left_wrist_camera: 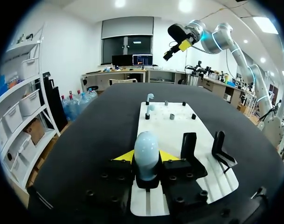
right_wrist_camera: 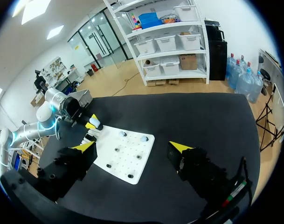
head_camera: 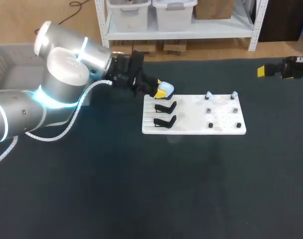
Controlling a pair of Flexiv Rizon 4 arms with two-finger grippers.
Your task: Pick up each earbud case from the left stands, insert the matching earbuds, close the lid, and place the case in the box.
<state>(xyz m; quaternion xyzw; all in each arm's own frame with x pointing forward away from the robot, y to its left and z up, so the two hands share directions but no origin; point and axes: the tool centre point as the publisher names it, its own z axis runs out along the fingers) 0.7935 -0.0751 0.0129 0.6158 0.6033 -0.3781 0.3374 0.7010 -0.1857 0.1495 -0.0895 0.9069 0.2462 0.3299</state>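
Note:
A pale blue earbud case [head_camera: 165,89] [left_wrist_camera: 146,150] stands at the far end stand of the white board [head_camera: 223,127] [left_wrist_camera: 172,133]. My left gripper [head_camera: 161,90] [left_wrist_camera: 146,161] is shut on the case, its yellow tips pressing both sides. Two empty black stands [head_camera: 165,106] [head_camera: 164,121] follow on the board's left part. Two small pale earbuds [head_camera: 208,94] [head_camera: 234,94] sit on pegs at the board's far edge. My right gripper [head_camera: 263,71] [right_wrist_camera: 132,151] hangs open and empty, well off to the right of the board [right_wrist_camera: 128,161]; from there the case [right_wrist_camera: 98,125] shows small.
A grey box [head_camera: 7,69] sits at the table's far left, behind my left arm. Several short dark pegs [head_camera: 210,125] stud the board's right half. Dark bare tabletop stretches in front of the board and to its right.

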